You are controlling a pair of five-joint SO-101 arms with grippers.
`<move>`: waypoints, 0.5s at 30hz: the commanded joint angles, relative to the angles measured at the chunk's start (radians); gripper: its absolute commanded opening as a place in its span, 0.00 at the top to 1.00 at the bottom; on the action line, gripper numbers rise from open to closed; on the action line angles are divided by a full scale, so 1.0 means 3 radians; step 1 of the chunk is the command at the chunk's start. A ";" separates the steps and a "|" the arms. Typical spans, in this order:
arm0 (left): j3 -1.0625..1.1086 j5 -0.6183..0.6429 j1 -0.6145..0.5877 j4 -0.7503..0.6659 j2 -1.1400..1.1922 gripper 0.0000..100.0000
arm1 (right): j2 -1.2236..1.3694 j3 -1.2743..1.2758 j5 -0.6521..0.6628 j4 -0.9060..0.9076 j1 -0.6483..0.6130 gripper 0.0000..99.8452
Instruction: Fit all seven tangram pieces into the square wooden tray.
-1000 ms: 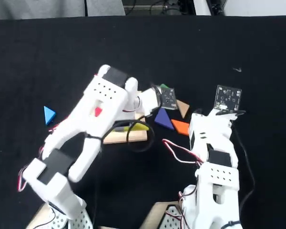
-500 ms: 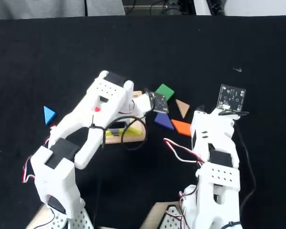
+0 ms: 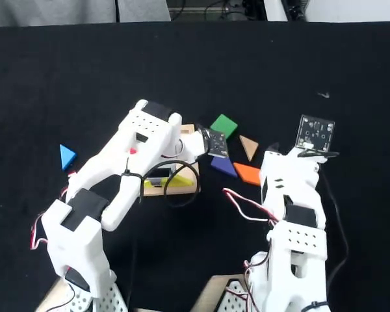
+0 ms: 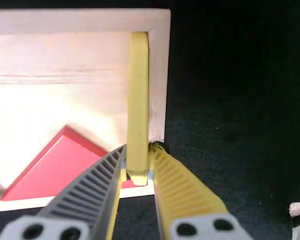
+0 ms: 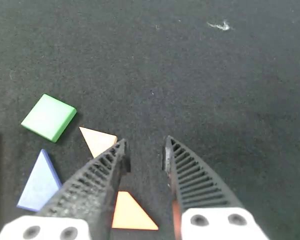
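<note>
My left gripper [image 4: 138,162] is shut on a yellow piece [image 4: 138,100], held on edge over the wooden tray [image 4: 65,55] along its side wall. A red triangle [image 4: 55,165] lies flat in the tray. From above, the left arm covers most of the tray [image 3: 182,188], with the yellow piece [image 3: 172,181] showing under it. My right gripper [image 5: 144,152] is open above the cloth, close to a tan triangle [image 5: 98,140] and an orange parallelogram [image 5: 128,212]. A green square [image 5: 49,117] and a dark blue triangle [image 5: 40,182] lie nearby. A light blue triangle [image 3: 66,156] lies apart at far left.
The table is covered with black cloth [image 3: 312,71]. The loose pieces, green [image 3: 223,125], tan [image 3: 249,146], dark blue [image 3: 223,165] and orange [image 3: 247,173], cluster between the two arms. A small white speck [image 3: 322,95] lies at the back right.
The left arm has drawn back toward the tray and lowered, bringing the yellow piece over the tray's edge and uncovering the green square. The right arm has hardly moved.
</note>
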 commanded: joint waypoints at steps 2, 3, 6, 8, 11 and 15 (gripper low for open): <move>0.0008 -0.0020 0.0038 -0.0026 -0.0020 0.97 | -0.0059 -0.0054 -0.0010 -0.0087 0.0020 0.88; 0.0013 -0.0020 0.0033 -0.0020 -0.0020 0.97 | -0.0059 -0.0054 -0.0010 -0.0092 0.0020 0.88; 0.0013 0.0061 -0.0023 -0.0010 -0.0020 0.97 | -0.0059 -0.0049 -0.0010 -0.0092 0.0020 0.88; 0.0023 0.0128 -0.0059 -0.0005 -0.0015 0.97 | -0.0059 -0.0049 -0.0010 -0.0092 0.0020 0.88; 0.0120 0.0123 -0.0069 -0.0020 -0.0015 0.97 | -0.0059 -0.0049 -0.0010 -0.0092 0.0020 0.88; 0.0130 0.0128 -0.0079 -0.0020 -0.0020 0.87 | -0.0059 -0.0049 -0.0010 -0.0092 0.0020 0.88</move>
